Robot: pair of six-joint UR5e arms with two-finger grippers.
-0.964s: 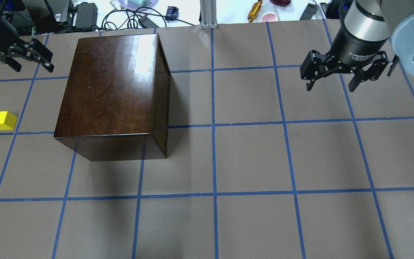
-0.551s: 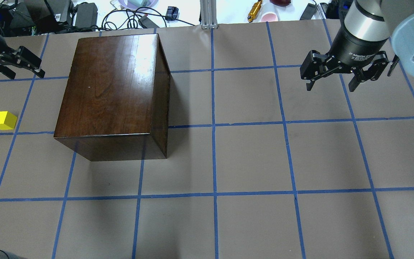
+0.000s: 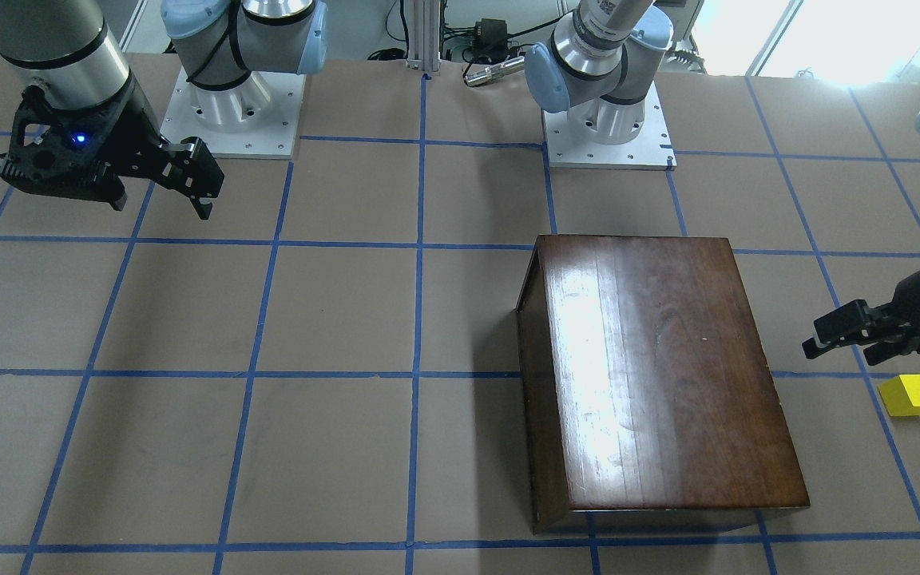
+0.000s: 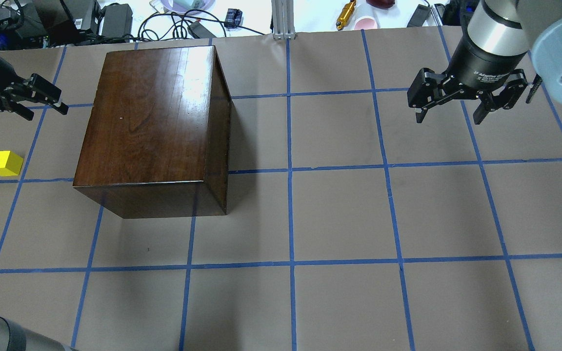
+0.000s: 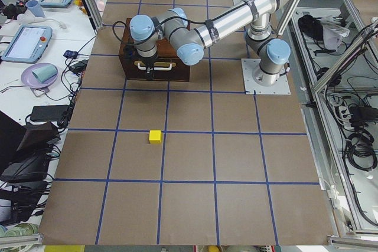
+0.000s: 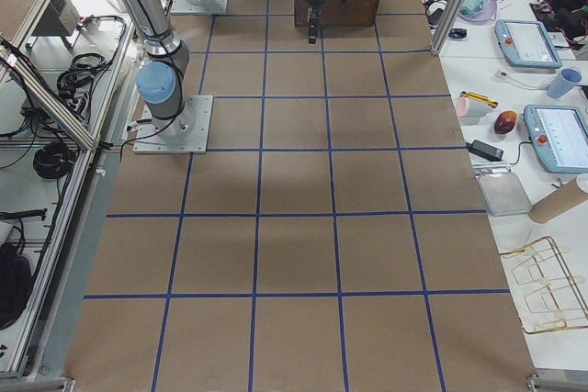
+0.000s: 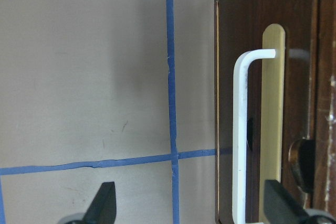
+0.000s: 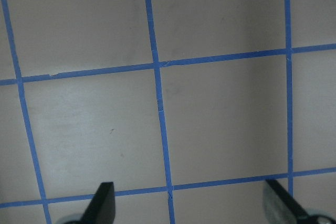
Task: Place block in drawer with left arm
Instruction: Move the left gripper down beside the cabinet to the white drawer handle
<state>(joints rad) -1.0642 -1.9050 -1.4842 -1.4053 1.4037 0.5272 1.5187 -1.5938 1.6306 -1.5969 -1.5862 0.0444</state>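
Look at the block [image 4: 4, 163] first. It is a small cube, bright yellow all over, with plain flat faces. It is far smaller than the box [image 4: 149, 117]. You can see it sitting flat on the brown worktop [image 4: 339, 214]. It is out in front of the drawer side of the box and well apart from the box. Nothing touches it.

The box is big, dark brown and shiny, and light gleams on its top. Its drawer [image 7: 302, 98] is shut, so you only see the dark front. On that front there is a thin pale pull [image 7: 240, 140] set on a gold-coloured plate [image 7: 273, 119].

The robot's left hand [image 4: 48, 113] is held up off the worktop on the drawer side of the box. It is close to the box but not touching it, and it points almost straight down at the worktop. Its two fingers are spread wide, and there is only air between them. In the left wrist view you can see the pull lined up in the gap between the two fingertips. The block lies off to one side of this hand, apart from it.

The right hand [image 4: 448, 116] hangs over the worktop far out on the other side of the box, well apart from it. Its fingers are spread wide too, and it holds nothing.
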